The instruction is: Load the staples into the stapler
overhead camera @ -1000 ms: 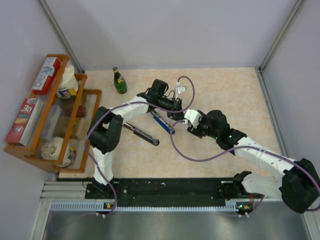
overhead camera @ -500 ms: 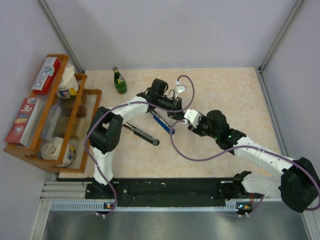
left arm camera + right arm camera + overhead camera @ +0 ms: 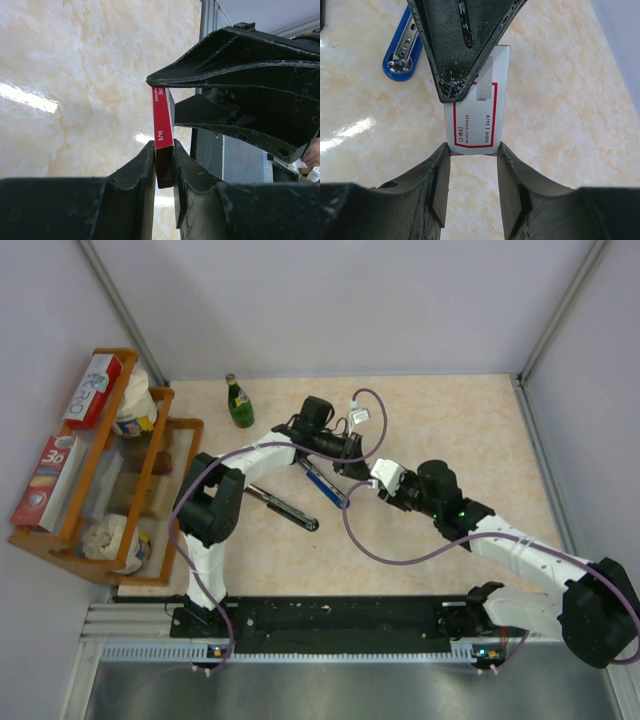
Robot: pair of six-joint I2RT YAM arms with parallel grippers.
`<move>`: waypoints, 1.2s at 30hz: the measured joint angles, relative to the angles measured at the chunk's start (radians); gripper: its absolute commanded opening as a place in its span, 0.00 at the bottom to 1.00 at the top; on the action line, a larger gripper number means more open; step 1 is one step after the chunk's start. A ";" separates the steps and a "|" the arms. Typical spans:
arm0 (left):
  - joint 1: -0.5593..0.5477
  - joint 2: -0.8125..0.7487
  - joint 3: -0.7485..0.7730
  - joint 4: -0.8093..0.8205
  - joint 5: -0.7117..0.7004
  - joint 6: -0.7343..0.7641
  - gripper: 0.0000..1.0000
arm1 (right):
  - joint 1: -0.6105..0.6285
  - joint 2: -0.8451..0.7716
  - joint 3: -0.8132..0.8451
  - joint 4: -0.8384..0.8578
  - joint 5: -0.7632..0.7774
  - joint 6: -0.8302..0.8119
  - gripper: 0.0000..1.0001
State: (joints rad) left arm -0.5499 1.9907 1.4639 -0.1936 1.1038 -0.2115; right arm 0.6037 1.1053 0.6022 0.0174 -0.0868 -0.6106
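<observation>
Left gripper (image 3: 164,149) pinches the small flat white cardboard staples box with red label (image 3: 476,112) aloft; right gripper (image 3: 472,148) straddles its end, grip unclear, so close squarely before pulling it open.

- We see bright, even overhead light in the top view, with only faint shadows.
- The glossy marble table (image 3: 90,60) throws white glare patches in both wrist views.
- The right gripper (image 3: 472,147) looks dark and soft up close, while the staples box (image 3: 482,117) label reads sharp.
</observation>
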 measured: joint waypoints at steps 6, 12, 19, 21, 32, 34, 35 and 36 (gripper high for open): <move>0.012 0.000 0.000 0.003 0.009 -0.008 0.22 | -0.011 0.000 0.000 0.003 -0.013 0.000 0.33; 0.023 0.000 0.000 0.007 0.015 -0.023 0.15 | -0.016 0.000 0.000 0.004 -0.018 0.000 0.33; 0.024 0.000 0.000 0.007 0.021 -0.027 0.12 | -0.018 -0.005 0.000 -0.003 -0.029 -0.008 0.35; 0.026 0.000 0.000 0.007 0.023 -0.027 0.11 | -0.018 -0.005 0.000 -0.003 -0.031 -0.010 0.35; 0.039 0.000 0.000 0.007 0.038 -0.031 0.00 | -0.023 -0.005 0.002 -0.003 -0.053 -0.018 0.36; 0.039 0.000 0.000 0.007 0.038 -0.031 0.00 | -0.024 -0.005 0.002 -0.003 -0.055 -0.018 0.35; 0.039 0.000 0.000 0.007 0.038 -0.031 0.00 | -0.024 -0.005 0.002 -0.003 -0.055 -0.018 0.35; 0.039 0.000 0.000 0.007 0.039 -0.031 0.00 | -0.024 -0.005 0.002 -0.003 -0.055 -0.018 0.35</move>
State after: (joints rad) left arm -0.5106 1.9907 1.4635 -0.1867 1.1423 -0.2420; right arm 0.5793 1.1007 0.6044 0.0143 -0.1421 -0.6285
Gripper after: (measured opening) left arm 0.166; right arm 0.369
